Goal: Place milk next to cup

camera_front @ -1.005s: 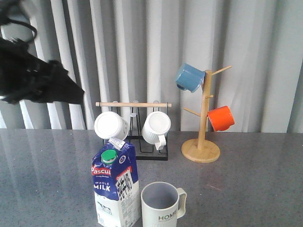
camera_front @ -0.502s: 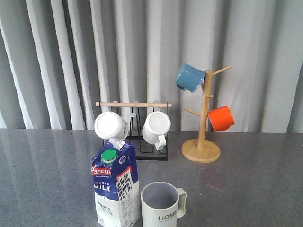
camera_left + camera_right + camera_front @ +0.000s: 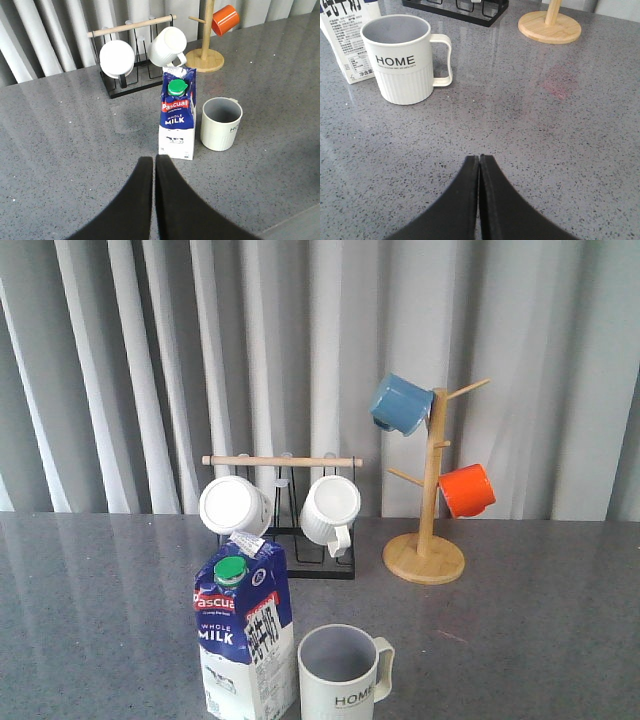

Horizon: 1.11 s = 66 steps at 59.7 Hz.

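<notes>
The milk carton (image 3: 243,632) stands upright at the front of the grey table, dark blue above, white below, with a green cap. The off-white "HOME" cup (image 3: 343,670) stands just to its right, close beside it with a small gap between them, handle pointing right. Both show in the left wrist view, the milk (image 3: 177,118) and the cup (image 3: 220,123). My left gripper (image 3: 154,159) is shut and empty, held back above the table short of the milk. My right gripper (image 3: 479,158) is shut and empty, away from the cup (image 3: 404,58). Neither arm shows in the front view.
A black rack with a wooden bar (image 3: 281,461) holds two plain white mugs (image 3: 232,506) at the back. A wooden mug tree (image 3: 426,540) at the back right carries a blue mug (image 3: 399,404) and an orange mug (image 3: 467,490). Grey curtains hang behind.
A dark arm at the upper left of the front view earlier has gone out of view. The milk and cup have not moved.
</notes>
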Each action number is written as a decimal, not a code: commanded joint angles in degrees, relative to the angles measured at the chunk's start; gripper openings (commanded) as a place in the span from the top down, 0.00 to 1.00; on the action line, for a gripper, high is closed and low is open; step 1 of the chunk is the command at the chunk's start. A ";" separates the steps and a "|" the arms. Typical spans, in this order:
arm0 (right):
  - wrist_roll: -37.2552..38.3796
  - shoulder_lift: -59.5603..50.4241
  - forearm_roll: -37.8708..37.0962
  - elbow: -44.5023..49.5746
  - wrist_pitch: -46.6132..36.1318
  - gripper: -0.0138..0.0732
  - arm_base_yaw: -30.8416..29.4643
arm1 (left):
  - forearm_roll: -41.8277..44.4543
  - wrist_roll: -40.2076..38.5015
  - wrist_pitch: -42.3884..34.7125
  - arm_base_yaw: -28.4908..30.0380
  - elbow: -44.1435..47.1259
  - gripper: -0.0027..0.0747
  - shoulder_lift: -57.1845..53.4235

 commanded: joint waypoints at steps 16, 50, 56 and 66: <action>0.16 0.21 -0.35 -1.44 -4.04 0.85 -0.36 | 3.50 1.03 -17.98 -0.17 9.11 0.97 -2.23; 0.16 0.21 -0.35 -1.44 -4.04 0.85 -0.36 | 6.16 -7.39 -78.39 12.56 79.64 0.97 -38.95; 0.16 0.21 -0.35 -1.44 -4.04 0.85 -0.36 | 6.26 -8.05 -70.93 15.68 78.97 0.97 -43.48; 0.16 0.21 -0.35 -1.44 -3.75 0.85 -0.36 | 6.84 -7.97 -71.14 18.34 79.05 0.97 -43.11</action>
